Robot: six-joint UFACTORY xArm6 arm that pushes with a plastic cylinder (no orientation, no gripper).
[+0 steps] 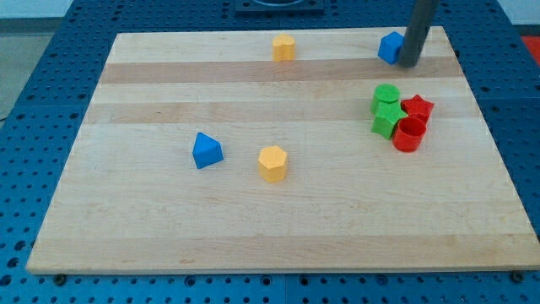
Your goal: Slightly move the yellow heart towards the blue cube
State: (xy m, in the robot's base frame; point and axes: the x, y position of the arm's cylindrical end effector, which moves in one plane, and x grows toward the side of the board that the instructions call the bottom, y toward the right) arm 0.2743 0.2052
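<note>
The yellow heart [283,47] lies near the view's top edge of the wooden board, left of centre-right. The blue cube [389,47] sits to its right, also along the top edge. My tip [408,63] rests on the board right against the blue cube's right side, far to the right of the yellow heart. The rod rises out of the view's top.
A yellow hexagon [272,163] and a blue triangular block [207,150] lie mid-board. At the right sits a tight cluster: a green cylinder [386,95], a green star [387,121], a red star [417,107] and a red cylinder [408,135]. The board [169,236] lies on a blue perforated table.
</note>
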